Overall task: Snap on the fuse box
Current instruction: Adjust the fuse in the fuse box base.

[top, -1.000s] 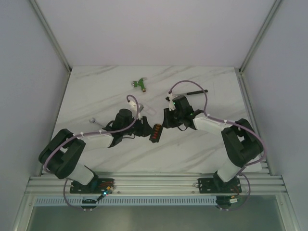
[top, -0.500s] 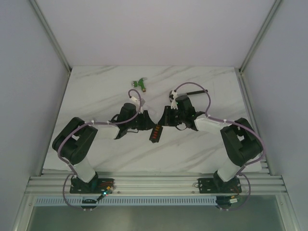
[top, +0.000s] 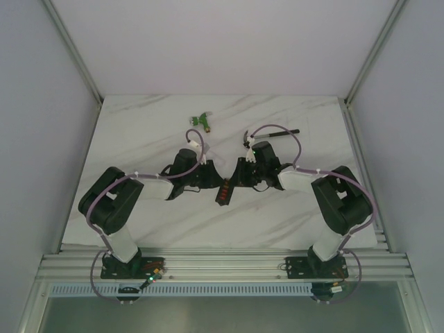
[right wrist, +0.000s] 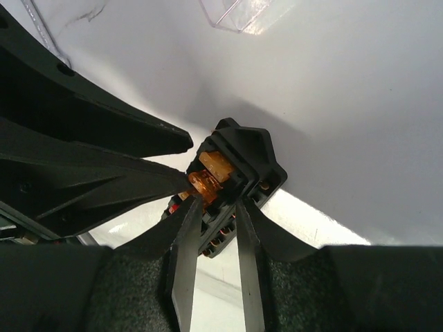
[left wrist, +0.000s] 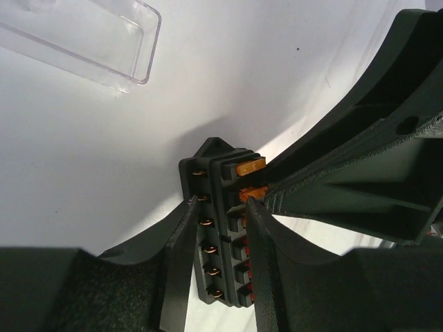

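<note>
A black fuse box (top: 223, 191) is shown lying near the middle of a white marble-patterned bench (top: 139, 132), where it is met from both sides by the left arm (top: 139, 194) and the right arm (top: 305, 179). In the left wrist view, the left jaws are seen narrowed to a partial gap and set astride the box (left wrist: 221, 228) along its length, one finger (left wrist: 181, 263) laid over the edge with the brass terminals and the other across the fuse row. Whether the box is actually clamped cannot be told. In the right wrist view, the right jaws are likewise drawn partly together over one end of the box (right wrist: 249, 155), and their hold cannot be told either. Orange fuses (left wrist: 249, 167) are left exposed at the uncovered end, and a fingertip of each arm is seen touching the row in the other arm's camera. A clear plastic lid (left wrist: 90, 41) is seen lying apart from the box (open side up, by the look of its rim). Farther back on the bench, a small green object (top: 202, 121) and a slim dark-handled tool (top: 277, 130) are seen well apart from the box.
</note>
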Motion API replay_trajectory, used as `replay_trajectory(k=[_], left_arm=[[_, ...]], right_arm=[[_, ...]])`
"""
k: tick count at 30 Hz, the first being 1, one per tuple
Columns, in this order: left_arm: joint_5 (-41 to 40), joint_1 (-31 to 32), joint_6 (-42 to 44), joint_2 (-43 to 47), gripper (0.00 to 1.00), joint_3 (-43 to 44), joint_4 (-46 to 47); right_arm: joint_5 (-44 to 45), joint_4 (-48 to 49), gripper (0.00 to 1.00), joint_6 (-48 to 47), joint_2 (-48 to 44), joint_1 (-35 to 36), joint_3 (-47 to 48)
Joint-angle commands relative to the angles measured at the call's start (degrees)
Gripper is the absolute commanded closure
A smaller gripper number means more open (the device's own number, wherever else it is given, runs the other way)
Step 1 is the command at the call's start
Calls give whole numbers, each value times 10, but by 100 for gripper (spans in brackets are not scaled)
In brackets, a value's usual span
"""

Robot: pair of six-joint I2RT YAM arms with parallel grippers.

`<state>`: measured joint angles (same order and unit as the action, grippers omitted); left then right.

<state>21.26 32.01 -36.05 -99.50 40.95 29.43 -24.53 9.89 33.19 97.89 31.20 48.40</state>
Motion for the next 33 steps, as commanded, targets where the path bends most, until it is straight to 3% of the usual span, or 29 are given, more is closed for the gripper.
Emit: replay_trajectory(k=[1,8,20,33], left_arm=[[22,-7,-17,-5,55,4,28],[23,-15,-22,12,50,3,37],[36,-17,-22,-19,56,5,26],[46,-17,-37,-38,75,-23,47]], right_arm=[[-21,35,67,11,8,0,-7],[-19,47,64,20,0,-7,-15],[-26,52,69,30,25,-8,-9],[-21,6,76,7,56,-3,14]])
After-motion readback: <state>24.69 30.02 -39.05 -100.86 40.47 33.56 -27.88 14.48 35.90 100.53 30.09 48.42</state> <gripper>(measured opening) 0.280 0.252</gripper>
